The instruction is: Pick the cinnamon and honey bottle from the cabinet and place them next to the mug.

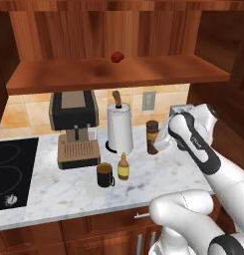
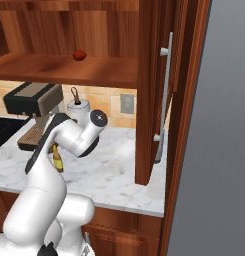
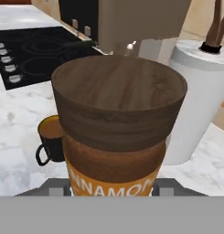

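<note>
The cinnamon [image 1: 152, 137], a dark brown jar with a tan label band, is upright at the counter's back right, beside the paper towel roll. My gripper [image 1: 162, 139] is shut on it from the right. Up close in the hand view, the cinnamon [image 3: 118, 119] with its wooden-looking cap hides my fingertips, and my gripper [image 3: 111, 189] sits around its label. The honey bottle [image 1: 123, 167] stands on the counter right beside the dark mug [image 1: 104, 175], which is also in the hand view [image 3: 48, 137]. The open cabinet [image 1: 118, 74] hangs above.
A small red lump [image 1: 117, 57] lies on the cabinet shelf. A coffee machine [image 1: 73, 124] and a paper towel roll [image 1: 119, 127] stand at the back of the marble counter [image 1: 158, 174]. A black cooktop [image 1: 11, 172] lies left. The open cabinet door [image 2: 154, 100] hangs at the right.
</note>
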Robot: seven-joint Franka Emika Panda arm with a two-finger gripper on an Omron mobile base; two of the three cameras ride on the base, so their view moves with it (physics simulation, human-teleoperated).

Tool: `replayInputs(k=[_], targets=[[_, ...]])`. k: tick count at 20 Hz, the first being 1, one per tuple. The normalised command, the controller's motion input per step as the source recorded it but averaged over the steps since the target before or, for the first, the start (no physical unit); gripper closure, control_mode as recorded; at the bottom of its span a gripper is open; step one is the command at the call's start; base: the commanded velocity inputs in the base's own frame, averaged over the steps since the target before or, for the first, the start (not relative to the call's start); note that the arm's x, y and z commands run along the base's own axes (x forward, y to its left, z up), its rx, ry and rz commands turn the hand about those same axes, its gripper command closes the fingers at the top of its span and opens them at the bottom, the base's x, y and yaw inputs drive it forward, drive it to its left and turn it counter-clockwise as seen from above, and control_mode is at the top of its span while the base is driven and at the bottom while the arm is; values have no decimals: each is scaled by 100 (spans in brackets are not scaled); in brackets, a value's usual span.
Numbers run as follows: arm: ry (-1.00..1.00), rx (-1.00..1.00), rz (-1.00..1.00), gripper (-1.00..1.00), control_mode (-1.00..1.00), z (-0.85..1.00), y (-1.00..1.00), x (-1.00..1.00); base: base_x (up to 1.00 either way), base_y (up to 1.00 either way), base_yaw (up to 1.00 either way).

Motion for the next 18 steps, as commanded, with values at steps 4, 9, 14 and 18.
replayInputs(k=[4,9,14,18], targets=[[0,4,11,100,-100,-59,8,26,0,0,0],[0,8,21,100,-100,-35,4,6,0,0,0],[0,13,30,100,-100,-15,0,0,0,0,0],[-3,3,21,100,-100,-16,11,5,0,0,0]])
